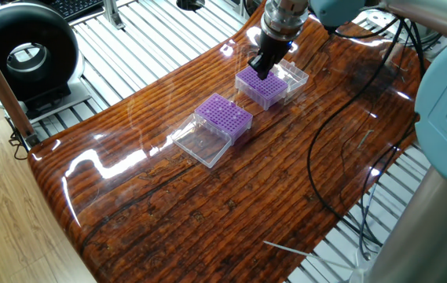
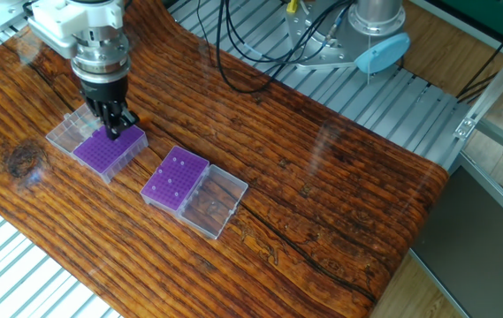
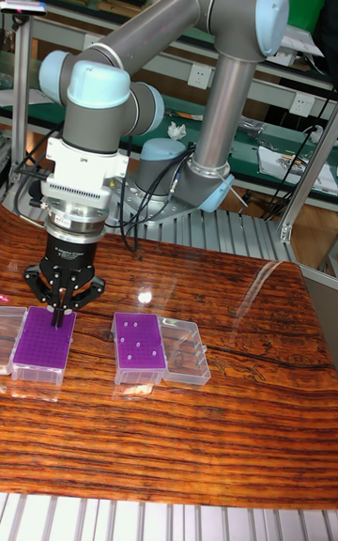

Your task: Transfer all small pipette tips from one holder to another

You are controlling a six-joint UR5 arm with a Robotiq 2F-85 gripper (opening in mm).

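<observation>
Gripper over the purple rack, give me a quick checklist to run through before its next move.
1. Gripper above the end rack: ok.
2. Tip in its grasp: cannot tell, too small to see.
3. Free holes in the other rack: ok, most look unfilled.
4. Other rack's lid open, lying flat beside it: ok.
5. Black cable apart from both racks: ok.
</observation>
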